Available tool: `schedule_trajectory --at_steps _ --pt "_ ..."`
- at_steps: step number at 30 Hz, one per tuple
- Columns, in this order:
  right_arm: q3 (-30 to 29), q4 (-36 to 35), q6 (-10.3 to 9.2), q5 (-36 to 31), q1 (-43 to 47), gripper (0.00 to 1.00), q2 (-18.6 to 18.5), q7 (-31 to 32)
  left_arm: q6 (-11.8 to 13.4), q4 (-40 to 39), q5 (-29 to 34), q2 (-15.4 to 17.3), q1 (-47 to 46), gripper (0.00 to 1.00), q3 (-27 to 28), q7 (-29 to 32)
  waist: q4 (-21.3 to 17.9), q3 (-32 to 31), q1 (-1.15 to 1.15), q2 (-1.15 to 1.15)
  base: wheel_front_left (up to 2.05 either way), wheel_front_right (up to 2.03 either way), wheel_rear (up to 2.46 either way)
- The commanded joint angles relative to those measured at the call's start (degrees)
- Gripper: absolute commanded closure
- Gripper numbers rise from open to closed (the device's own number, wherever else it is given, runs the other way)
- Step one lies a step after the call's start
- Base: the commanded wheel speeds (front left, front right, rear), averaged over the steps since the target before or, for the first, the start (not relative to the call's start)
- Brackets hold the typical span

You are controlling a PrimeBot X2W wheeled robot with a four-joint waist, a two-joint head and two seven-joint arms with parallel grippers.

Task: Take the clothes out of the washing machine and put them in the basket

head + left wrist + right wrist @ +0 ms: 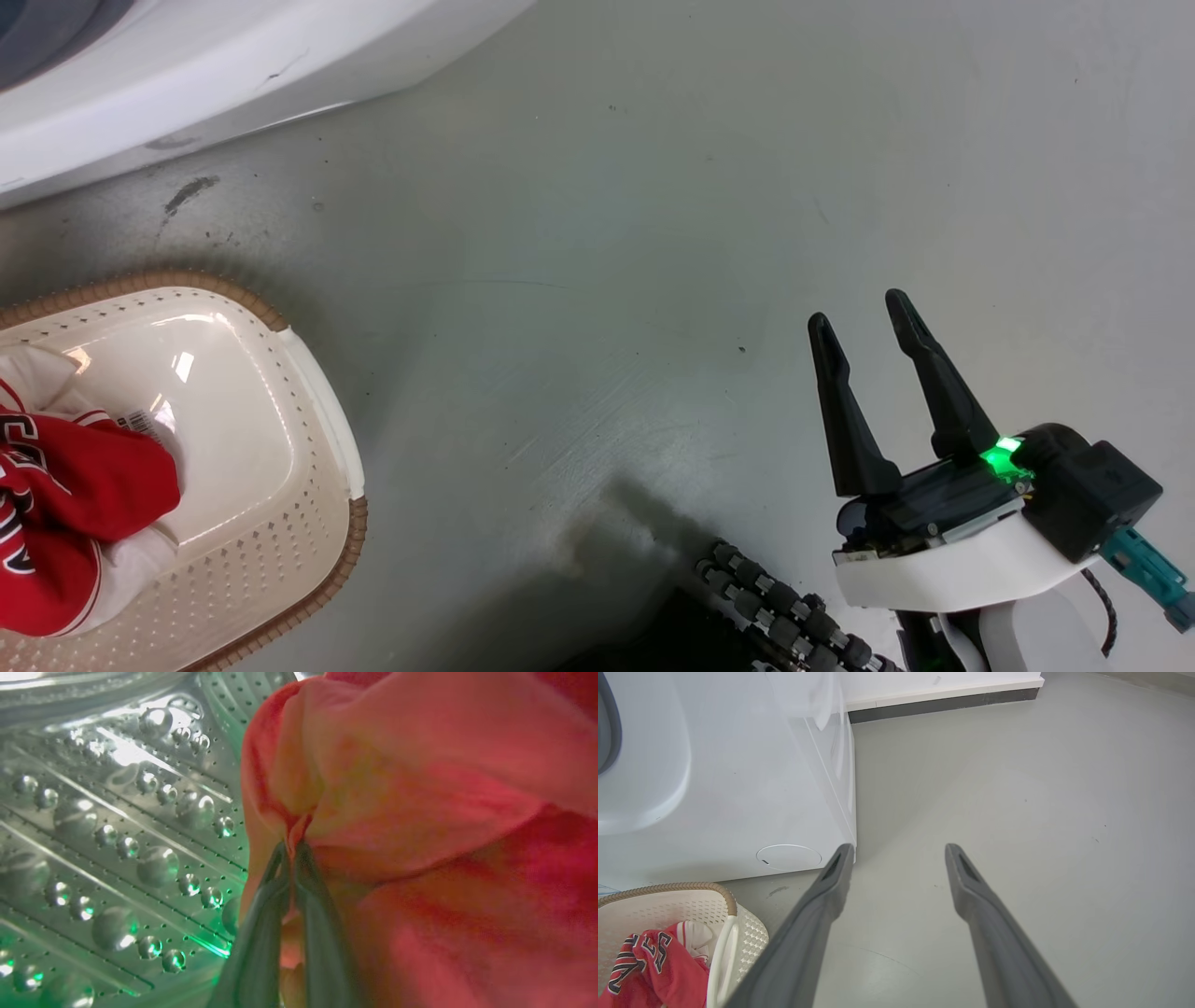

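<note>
Inside the steel drum (117,835) of the washing machine (187,65): clamped on a raised fold of the red cloth (420,812) with the left end effector (290,851), pinching right at the tips. Near left on the floor (653,233), just in front of the machine: the basket (317,411), already holding the jersey (75,504), red with white trim and black-and-white letters. Out to the right, hovering above bare floor with the right end effector (859,311), spread wide and gripping nothing.

Now for the pull, by the look of it: draw back straight and slow through the opening, lifting enough to clear the door ring. Watch that thin pinch, likely to slip if yanked. Expect trailing cloth to drag over the drum's bumps and holes; ease off rather than tug if snagged. Then bring it near and down over the basket and let go above the jersey, not over the rim.

Hard to judge how much cloth hangs beyond the left wrist view: cut off at the top and right edges, washed orange close to the lens. Can't tell whether lifted clear of the drum or resting on it. Cut off too in the head view: the left of the basket and jersey, and most of the machine's front, bar a dark sliver at the far left corner, too little to name.
</note>
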Motion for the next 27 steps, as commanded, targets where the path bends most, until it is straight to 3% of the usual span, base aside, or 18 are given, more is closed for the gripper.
schedule_trajectory --at_steps 1,10,27 --pt "0.22 0.20 -0.06 0.12 -0.72 0.00 0.10 -0.12 -0.08 0.93 -0.34 0.16 1.06 1.00 -1.05 -0.69 -0.03 -0.17 0.00 0.00 0.00 0.00 0.00" --pt "0.68 1.56 -0.06 -0.72 -3.56 0.00 0.09 -0.11 0.11 1.85 -2.45 1.76 -0.41 1.00 -1.22 -8.05 -0.10 -2.62 0.00 0.00 0.00 0.00 0.00" --pt "-5.03 5.39 -0.06 -8.83 -2.24 0.00 0.04 -0.12 0.12 6.15 -6.22 -6.15 16.65 1.00 -1.64 -30.82 10.10 -17.32 0.00 0.00 0.00 0.00 0.00"
